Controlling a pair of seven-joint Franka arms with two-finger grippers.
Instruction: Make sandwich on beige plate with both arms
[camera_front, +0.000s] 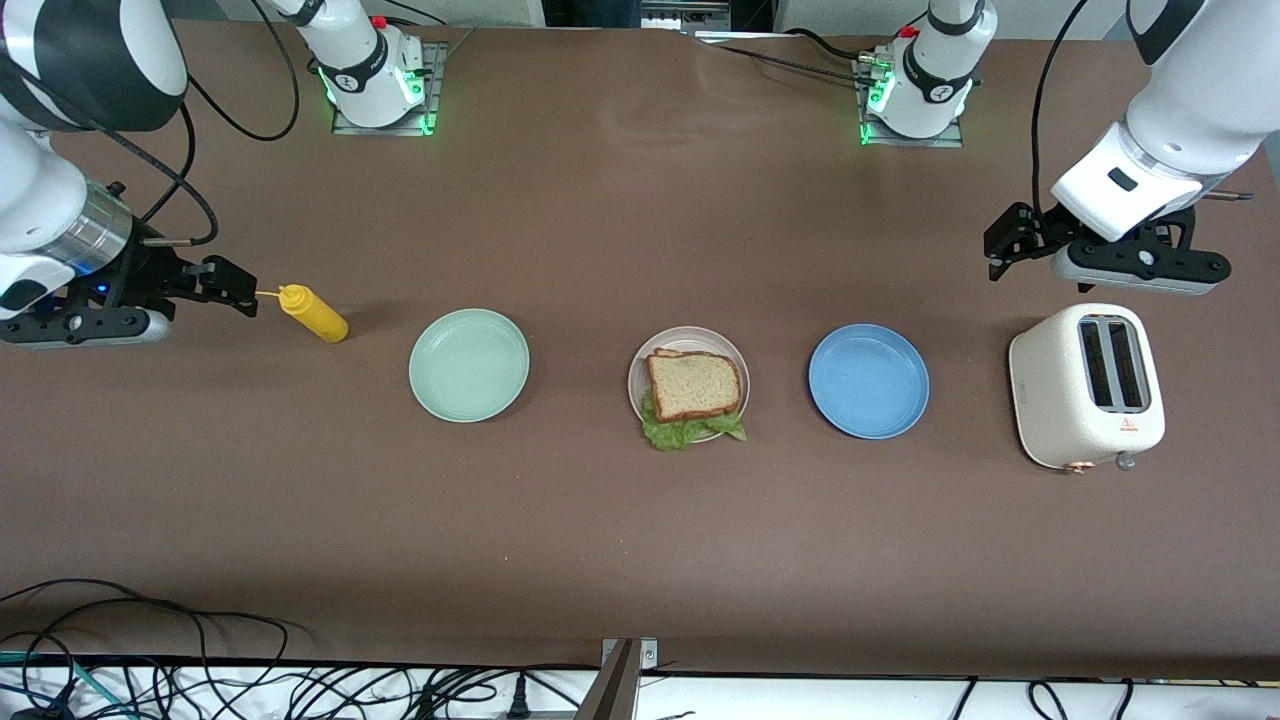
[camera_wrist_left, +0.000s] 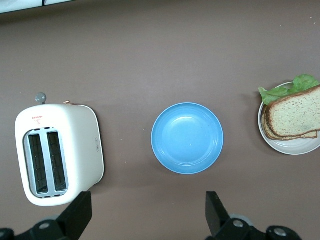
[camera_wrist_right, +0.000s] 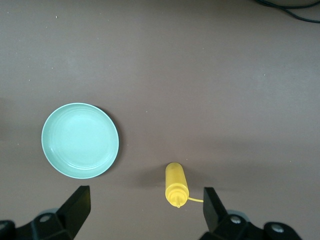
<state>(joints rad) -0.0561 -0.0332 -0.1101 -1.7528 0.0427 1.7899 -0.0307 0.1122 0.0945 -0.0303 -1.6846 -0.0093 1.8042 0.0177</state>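
The sandwich (camera_front: 692, 392) lies stacked on the beige plate (camera_front: 688, 335), lettuce at six o'clock: building looks finished. Left claw (camera_front: 1003, 247), released, hangs over the counter (camera_front: 640, 560) by the toaster (camera_front: 1087, 386); right claw (camera_front: 228, 283), released, waits by the mustard bottle (camera_front: 313, 313). Nothing more needs placing.

I count three plates: one mint-green plate (camera_front: 468, 365), one beige plate (camera_front: 688, 345), one blue plate (camera_front: 868, 380). On the beige one I see two bread slices (camera_front: 694, 385) and one lettuce leaf (camera_front: 680, 432). There's also one yellow squeeze bottle (camera_front: 313, 313) and one white toaster (camera_front: 1087, 385) with two slots.
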